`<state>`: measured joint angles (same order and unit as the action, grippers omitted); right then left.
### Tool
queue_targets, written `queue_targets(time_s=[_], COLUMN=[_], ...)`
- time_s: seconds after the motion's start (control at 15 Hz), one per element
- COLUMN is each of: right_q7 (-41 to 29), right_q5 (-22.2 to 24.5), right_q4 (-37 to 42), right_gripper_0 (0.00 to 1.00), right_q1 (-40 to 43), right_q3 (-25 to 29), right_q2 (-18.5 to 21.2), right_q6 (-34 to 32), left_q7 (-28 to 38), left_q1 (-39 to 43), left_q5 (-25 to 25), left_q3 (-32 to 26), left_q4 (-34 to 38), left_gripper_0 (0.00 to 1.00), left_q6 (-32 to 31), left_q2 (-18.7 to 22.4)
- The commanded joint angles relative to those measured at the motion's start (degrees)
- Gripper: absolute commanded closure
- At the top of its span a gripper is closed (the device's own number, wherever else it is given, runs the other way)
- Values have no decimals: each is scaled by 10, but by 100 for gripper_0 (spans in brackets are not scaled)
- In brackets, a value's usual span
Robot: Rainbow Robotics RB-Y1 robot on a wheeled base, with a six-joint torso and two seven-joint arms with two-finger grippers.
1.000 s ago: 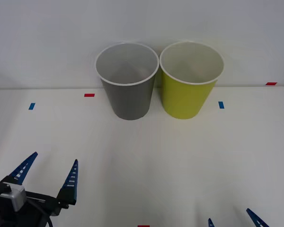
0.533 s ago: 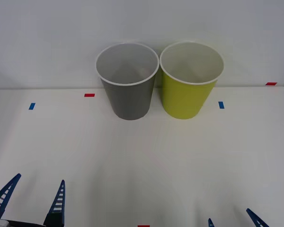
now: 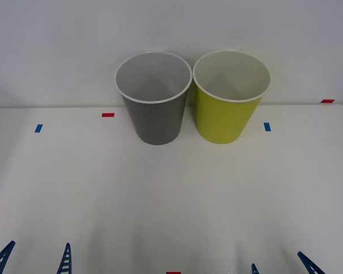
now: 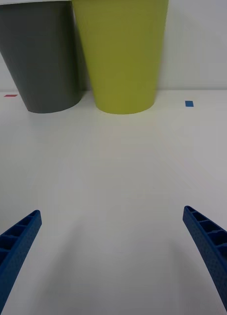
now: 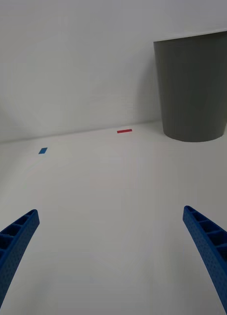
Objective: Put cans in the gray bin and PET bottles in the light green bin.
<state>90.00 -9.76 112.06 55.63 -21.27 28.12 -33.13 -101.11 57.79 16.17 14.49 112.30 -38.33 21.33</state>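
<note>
A white bench (image 3: 171, 194) runs up to a plain white wall. At its far edge, close to the wall, two round tapered bins of equal size stand upright next to each other. The dark gray bucket-like bin with a white rim and pale gray inside (image 3: 155, 117) is on the left. The yellow-green bin with a white rim and whitish inside (image 3: 226, 117) is on the right. Their rims look as if they touch, though a thin gap between them cannot be ruled out.

The inside of the gray bin is dim, and it is hard to say whether anything lies at its bottom.

Small tape marks sit on the bench: a red mark (image 3: 107, 115) and a blue mark (image 3: 38, 128) to the left of the bins, a blue mark (image 3: 267, 127) and a red mark (image 3: 327, 101) to the right, and one red mark (image 3: 173, 273) at the near edge.

The left pincer (image 3: 34, 262) is low at the near left corner of the bench, its two blue ribbed fingers spread apart and grasping nothing. The right pincer (image 3: 281, 265) is at the near right edge, fingers likewise released and wide apart, well short of the bins.
</note>
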Motion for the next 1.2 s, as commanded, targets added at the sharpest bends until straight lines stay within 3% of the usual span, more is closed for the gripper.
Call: queue_targets(time_s=[0.07,1.2], right_q7=[0,0], right_q5=[0,0], right_q4=[0,0], right_gripper_0=[0,0], right_q1=[0,0], right_q3=[0,0], right_q2=[0,0], right_q6=[0,0], left_q7=[1,-4], left_q1=[20,36], left_q5=[-10,-28], left_q3=[-1,-5], left_q4=[-1,-16], left_gripper_0=[0,0], left_q6=[-10,-17], left_q2=[-1,-1])
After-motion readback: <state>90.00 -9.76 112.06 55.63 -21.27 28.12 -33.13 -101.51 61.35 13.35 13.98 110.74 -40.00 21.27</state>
